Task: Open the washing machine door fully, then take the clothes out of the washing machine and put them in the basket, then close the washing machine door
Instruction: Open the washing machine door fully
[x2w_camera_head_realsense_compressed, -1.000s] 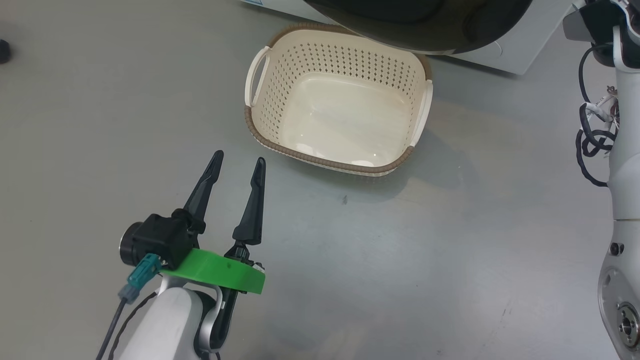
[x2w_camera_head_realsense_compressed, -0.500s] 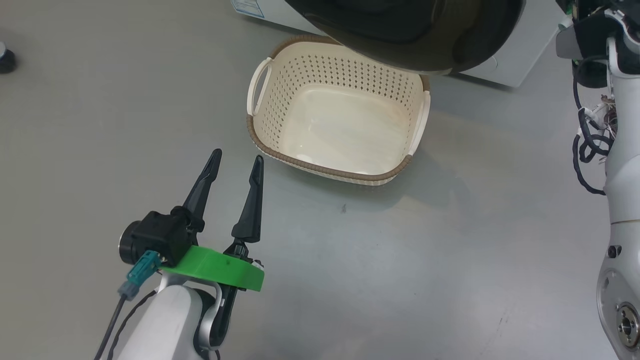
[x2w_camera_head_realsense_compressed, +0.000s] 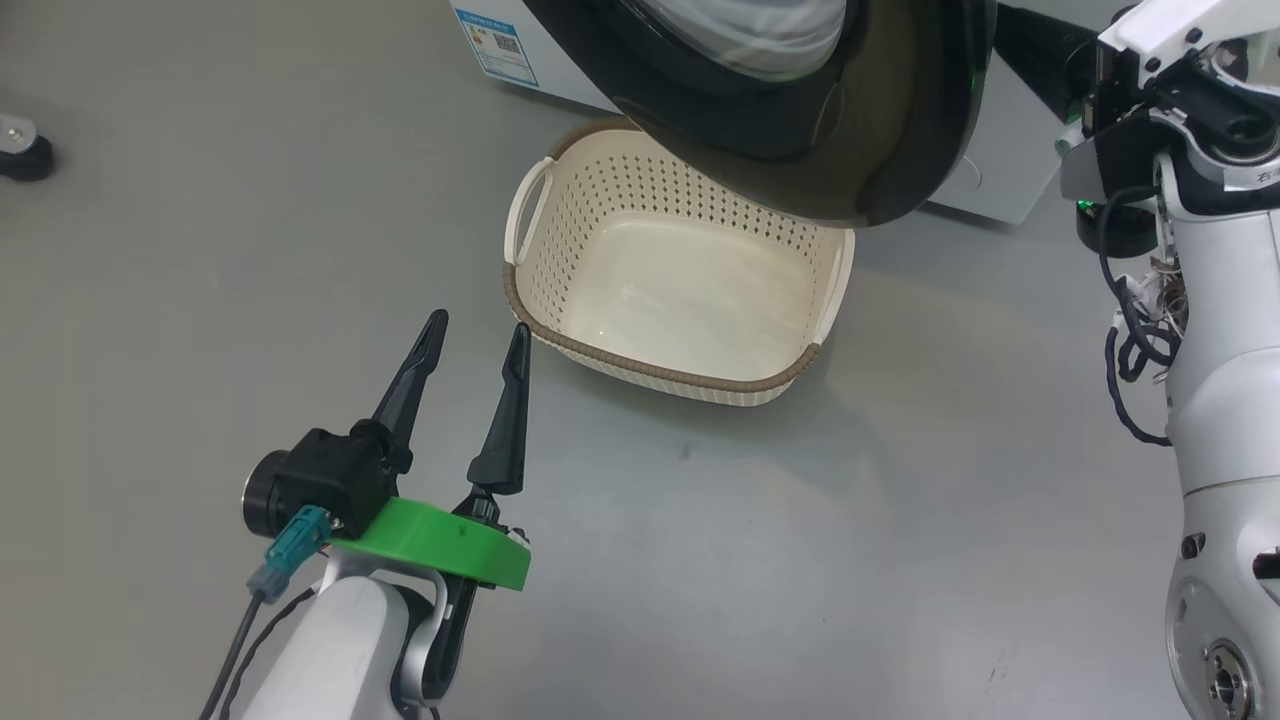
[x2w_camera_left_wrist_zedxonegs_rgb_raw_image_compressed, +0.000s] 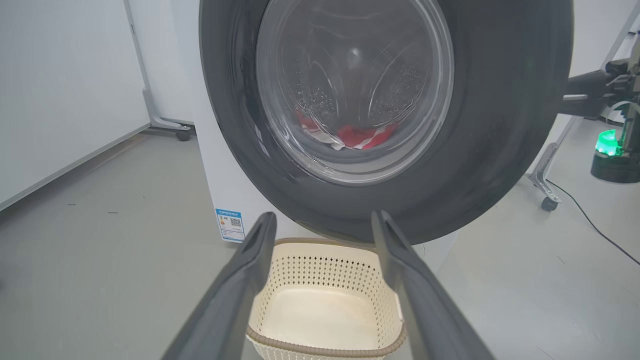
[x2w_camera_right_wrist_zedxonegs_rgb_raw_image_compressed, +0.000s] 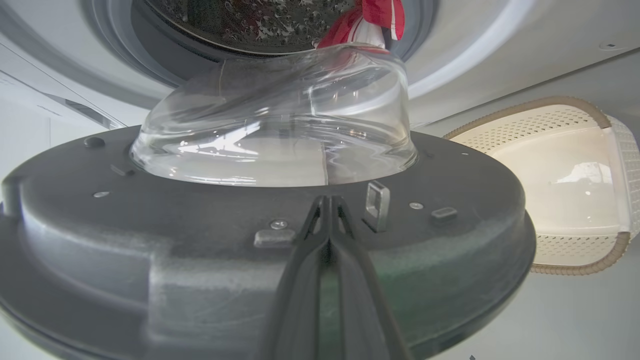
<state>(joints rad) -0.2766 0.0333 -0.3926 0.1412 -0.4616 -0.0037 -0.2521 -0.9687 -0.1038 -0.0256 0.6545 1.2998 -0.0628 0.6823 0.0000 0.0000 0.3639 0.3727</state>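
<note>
1. Status: washing machine door (x2w_camera_head_realsense_compressed: 800, 160) ajar, overhanging basket (x2w_camera_head_realsense_compressed: 650, 371) on floor (x2w_camera_head_realsense_compressed: 800, 520).
2. L gripper (x2w_camera_head_realsense_compressed: 479, 322) spread wide, empty (near basket).
3. R gripper (x2w_camera_right_wrist_zedxonegs_rgb_raw_image_compressed: 328, 198) pinched shut, tips at door's inner face; I see red clothes (x2w_camera_left_wrist_zedxonegs_rgb_raw_image_compressed: 357, 136) in drum (x2w_camera_right_wrist_zedxonegs_rgb_raw_image_compressed: 240, 25).

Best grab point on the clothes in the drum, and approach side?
Probably the bunched red-and-white fold of the clothes, which looks nearest the drum mouth. Come in from the front, through the opening, low: the heap lies slumped on the drum's bottom, so a raised fold is what open jaws can close on. The washing machine door is only partly open; swing it clear first.
</note>
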